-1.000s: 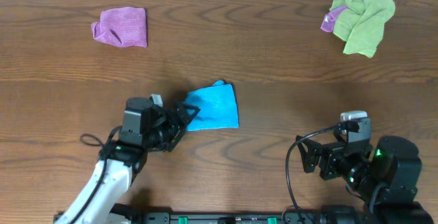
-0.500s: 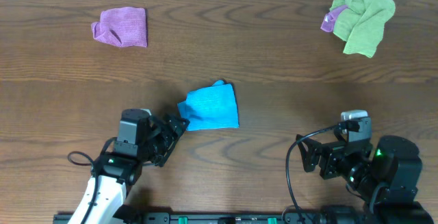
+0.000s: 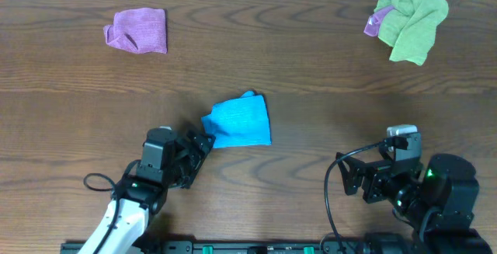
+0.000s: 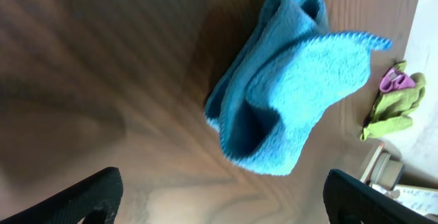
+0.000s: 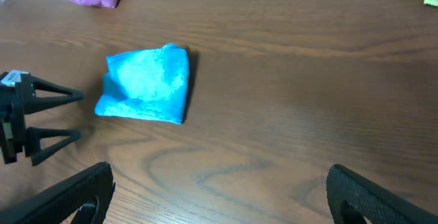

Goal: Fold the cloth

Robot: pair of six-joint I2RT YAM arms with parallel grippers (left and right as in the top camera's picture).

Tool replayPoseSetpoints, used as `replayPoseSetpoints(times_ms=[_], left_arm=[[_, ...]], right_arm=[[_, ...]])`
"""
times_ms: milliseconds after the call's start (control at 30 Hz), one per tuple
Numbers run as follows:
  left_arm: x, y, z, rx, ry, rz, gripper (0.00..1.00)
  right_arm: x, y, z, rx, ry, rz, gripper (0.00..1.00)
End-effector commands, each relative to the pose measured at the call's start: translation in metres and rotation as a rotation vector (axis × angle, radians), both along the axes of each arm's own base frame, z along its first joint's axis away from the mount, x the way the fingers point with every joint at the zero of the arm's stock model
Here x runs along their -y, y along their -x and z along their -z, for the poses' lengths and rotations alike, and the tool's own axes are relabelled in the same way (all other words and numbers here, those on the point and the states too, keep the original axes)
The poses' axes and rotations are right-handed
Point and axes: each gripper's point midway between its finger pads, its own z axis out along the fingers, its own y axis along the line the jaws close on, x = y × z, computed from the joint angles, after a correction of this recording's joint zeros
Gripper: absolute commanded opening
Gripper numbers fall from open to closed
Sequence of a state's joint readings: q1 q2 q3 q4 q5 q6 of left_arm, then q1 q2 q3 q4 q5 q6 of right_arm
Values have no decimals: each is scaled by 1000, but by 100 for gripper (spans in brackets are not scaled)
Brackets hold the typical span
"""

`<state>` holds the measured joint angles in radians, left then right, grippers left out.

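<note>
Overhead: blue cloth folded, both hands empty

The blue cloth (image 3: 241,120) lies in a rough, puffy fold near the middle of the desk (image 3: 326,83). The left hand (image 3: 203,144) sits just beside its left edge, fingers spread wide, gripping nothing; the right wrist view shows a thin gap between them. The right hand (image 3: 349,179), well apart, is also wide and empty.
</note>
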<state>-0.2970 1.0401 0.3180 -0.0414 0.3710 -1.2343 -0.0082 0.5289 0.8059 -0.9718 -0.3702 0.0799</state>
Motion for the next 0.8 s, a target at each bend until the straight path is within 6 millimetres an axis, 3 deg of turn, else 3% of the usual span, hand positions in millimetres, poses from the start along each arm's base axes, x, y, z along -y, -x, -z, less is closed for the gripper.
replayPoseSetpoints(times_ms=[0, 767], left_arm=[[2, -3, 9, -10, -10, -4, 95], [34, -25, 39, -27, 56, -2, 95]], right_arm=[[-1, 0, 0, -3, -16, 5, 99], [-1, 0, 0, -3, -16, 5, 99]])
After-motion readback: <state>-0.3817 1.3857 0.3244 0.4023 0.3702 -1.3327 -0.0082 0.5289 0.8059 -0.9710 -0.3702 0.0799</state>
